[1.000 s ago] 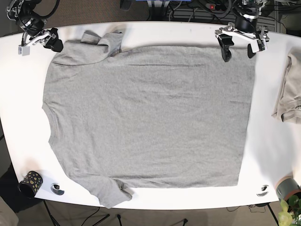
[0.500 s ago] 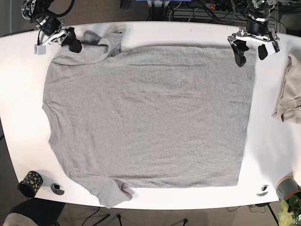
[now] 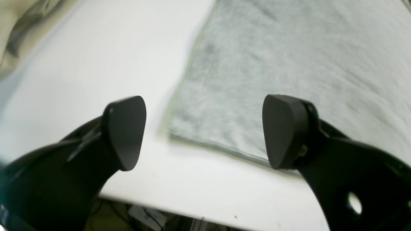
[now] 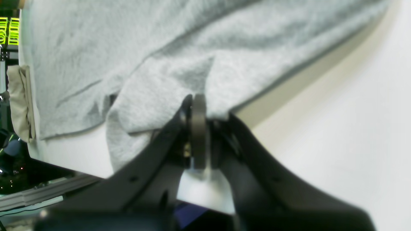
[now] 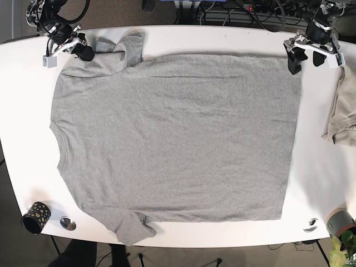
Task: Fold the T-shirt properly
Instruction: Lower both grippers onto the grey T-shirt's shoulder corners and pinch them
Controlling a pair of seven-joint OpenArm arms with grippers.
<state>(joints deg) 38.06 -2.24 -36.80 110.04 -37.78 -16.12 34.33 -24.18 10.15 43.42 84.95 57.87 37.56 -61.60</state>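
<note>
One grey shirt [image 5: 172, 133] lies flat across the white worktop [image 5: 28, 139]. Two claws: the right claw [image 5: 83, 51], upper left, pinches a sleeve; the left claw [image 5: 305, 57], upper right, gapes wide over the hem corner.

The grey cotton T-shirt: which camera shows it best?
The base view: the whole grey cotton T-shirt lies spread flat on the white table. The left wrist view shows only a hem corner; the right wrist view shows much of the body and a bunched sleeve in the shut right gripper.
</note>
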